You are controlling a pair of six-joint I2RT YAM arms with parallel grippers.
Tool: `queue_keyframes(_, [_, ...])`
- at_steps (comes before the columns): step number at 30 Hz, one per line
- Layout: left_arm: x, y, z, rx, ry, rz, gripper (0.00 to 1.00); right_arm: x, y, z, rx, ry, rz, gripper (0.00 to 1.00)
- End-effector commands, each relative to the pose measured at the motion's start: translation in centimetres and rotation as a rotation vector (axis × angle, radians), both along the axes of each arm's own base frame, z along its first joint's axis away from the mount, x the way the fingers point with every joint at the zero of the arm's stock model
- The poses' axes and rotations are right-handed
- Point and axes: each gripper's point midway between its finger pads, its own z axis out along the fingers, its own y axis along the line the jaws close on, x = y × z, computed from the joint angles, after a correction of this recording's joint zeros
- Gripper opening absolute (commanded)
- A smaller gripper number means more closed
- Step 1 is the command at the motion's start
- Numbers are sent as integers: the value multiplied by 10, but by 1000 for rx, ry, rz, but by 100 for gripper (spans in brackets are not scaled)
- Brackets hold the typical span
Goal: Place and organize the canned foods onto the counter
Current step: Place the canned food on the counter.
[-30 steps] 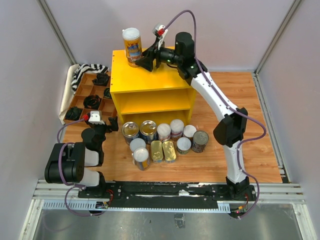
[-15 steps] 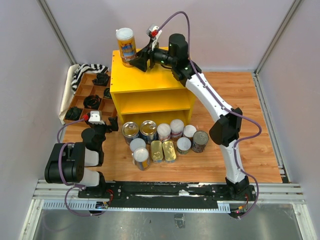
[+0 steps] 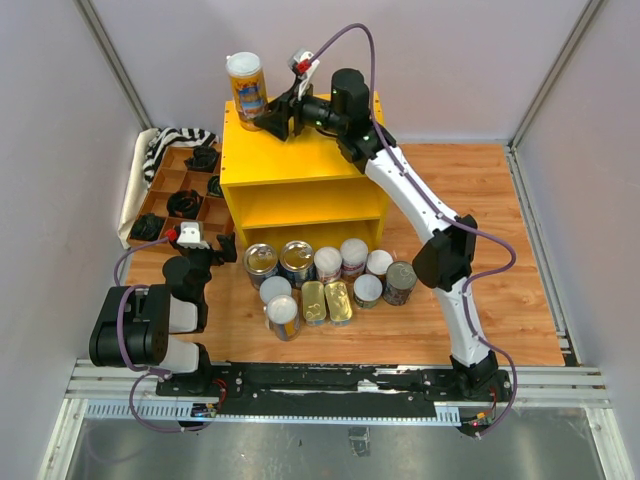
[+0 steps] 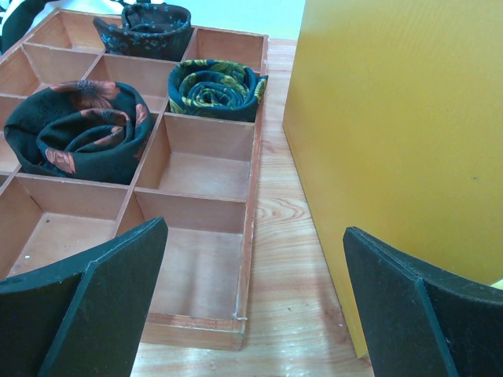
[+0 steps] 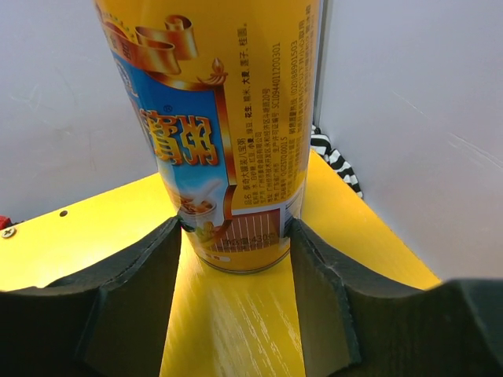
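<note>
A tall white-lidded can (image 3: 247,88) with a yellow and blue label (image 5: 228,133) stands upright at the back left corner of the yellow counter's top (image 3: 300,160). My right gripper (image 3: 268,118) is partly open, its fingertips pressed to the near face of the can's lower part without gripping it. The other canned foods (image 3: 325,275) stand grouped on the wooden floor in front of the counter, with two flat gold tins (image 3: 327,301) among them. My left gripper (image 3: 205,255) rests low at the left, open and holding nothing (image 4: 255,228), between the tray and the counter's side wall (image 4: 393,133).
A brown divided wooden tray (image 3: 165,182) with rolled dark cloths (image 4: 78,129) lies left of the counter. A striped cloth (image 3: 175,140) lies behind it by the wall. The counter's two open shelves (image 3: 305,205) face the cans.
My right gripper has pushed the tall can leftward and back across the counter top toward its far left corner. The left arm has not moved.
</note>
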Motion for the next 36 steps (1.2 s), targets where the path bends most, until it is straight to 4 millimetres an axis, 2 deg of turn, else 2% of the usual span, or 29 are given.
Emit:
queue_keyframes(1, [3, -1, 6, 19, -23, -8, 100, -3, 17, 1, 21, -2, 4, 47])
queue_keyframes(12, [4, -1, 6, 19, -23, -9, 100, 0, 29, 1, 43, -19, -3, 44])
queue_keyframes(20, [3, -1, 6, 19, -23, -9, 100, 9, 32, -4, 53, -30, -28, 41])
queue_keyframes(29, [4, -1, 6, 19, -22, -9, 100, 7, 38, 3, 76, -57, -24, 39])
queue_keyframes(33, [3, -1, 6, 19, -23, -9, 99, 4, 36, 5, 73, -58, -20, 40])
queue_keyframes(36, [3, -1, 6, 19, -24, -9, 100, -1, 33, 9, 69, -60, -14, 46])
